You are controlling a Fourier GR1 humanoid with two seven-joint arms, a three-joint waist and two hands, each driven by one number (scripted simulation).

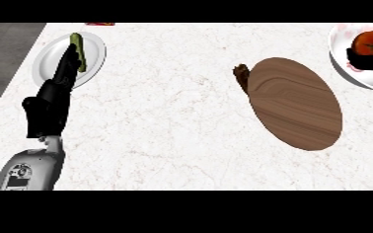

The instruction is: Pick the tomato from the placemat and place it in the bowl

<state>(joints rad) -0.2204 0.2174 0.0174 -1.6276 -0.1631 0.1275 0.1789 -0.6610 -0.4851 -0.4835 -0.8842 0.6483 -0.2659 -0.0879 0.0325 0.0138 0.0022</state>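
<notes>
Red tomato (365, 42), wood-grain brown placemat (297, 103)

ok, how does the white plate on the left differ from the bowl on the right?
The plate lies fully in view at far left; the bowl is cut off by the right edge. The plate carries a green item, the bowl the tomato. The left hand overlaps the plate; dark fingers show under the tomato in the bowl. Both are white and round.

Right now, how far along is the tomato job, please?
Not done yet: the placemat holds no tomato; the tomato is still over the bowl at the right edge. In hand: the right hand is at it. Left: letting go, which I cannot confirm. The left hand holds the green item.
</notes>
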